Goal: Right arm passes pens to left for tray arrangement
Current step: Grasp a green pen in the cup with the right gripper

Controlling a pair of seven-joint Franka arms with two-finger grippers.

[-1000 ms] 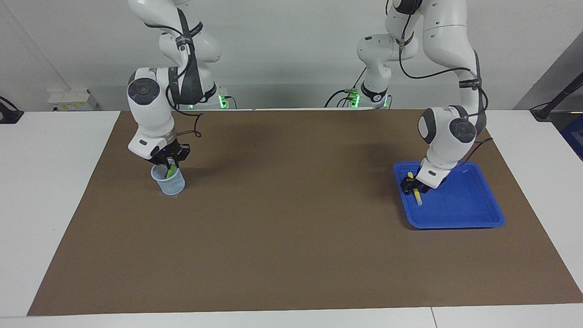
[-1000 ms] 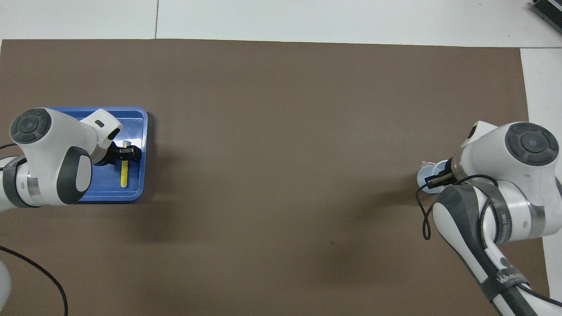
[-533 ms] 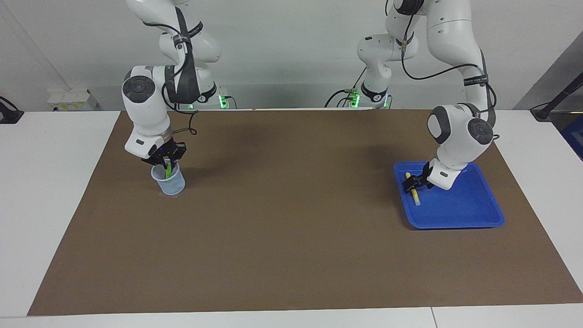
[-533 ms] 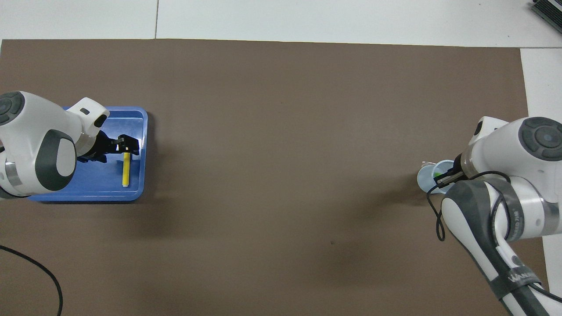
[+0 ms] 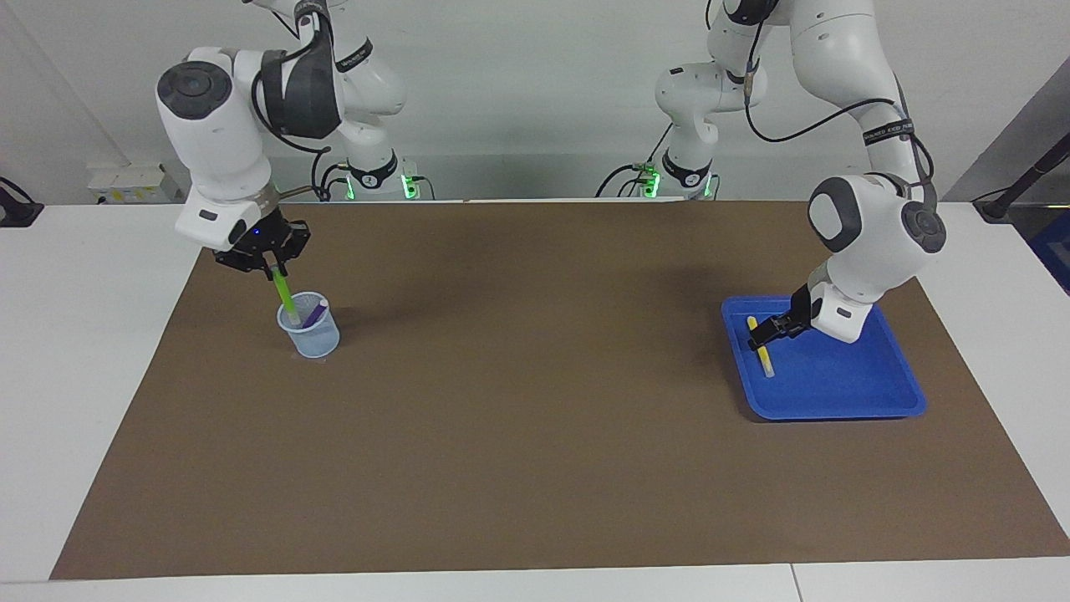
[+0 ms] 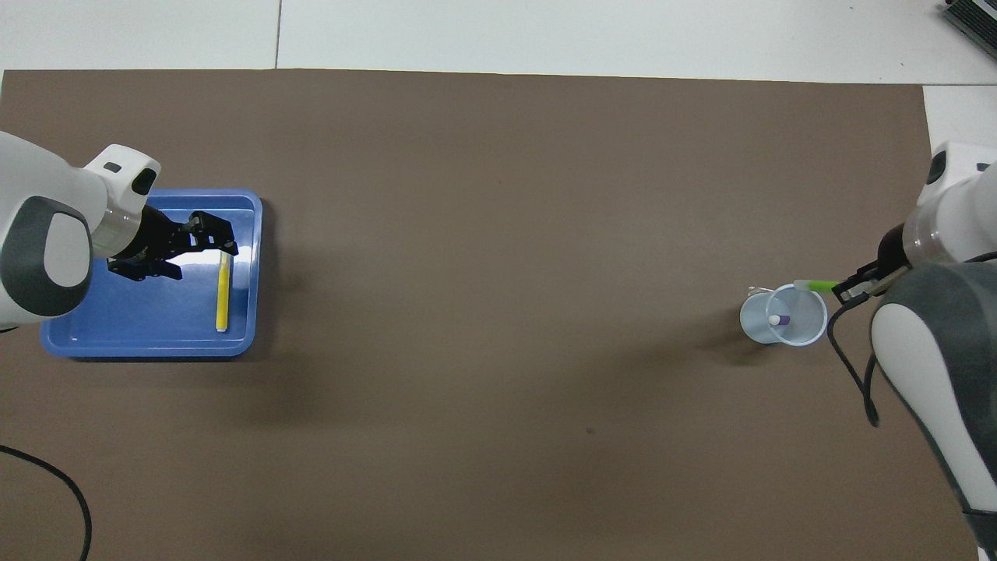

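Over the cup (image 5: 308,325), the right gripper (image 5: 273,267) is clamping the green pen (image 5: 284,294), its lower end just above the rim. Snagging that rim could be tipping the cup, spilling the purple pen (image 5: 314,315) leaning inside. At the left arm's end, the left gripper (image 5: 766,331) is hanging open over the tray (image 5: 836,376), beside the yellow pen (image 5: 761,344) lying in it. Nothing is blocking the brown mat (image 5: 535,401) between them.

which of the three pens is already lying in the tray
The yellow pen, lying flat in the blue tray. The green pen is held by the right end effector over the cup; the purple pen stands inside it.
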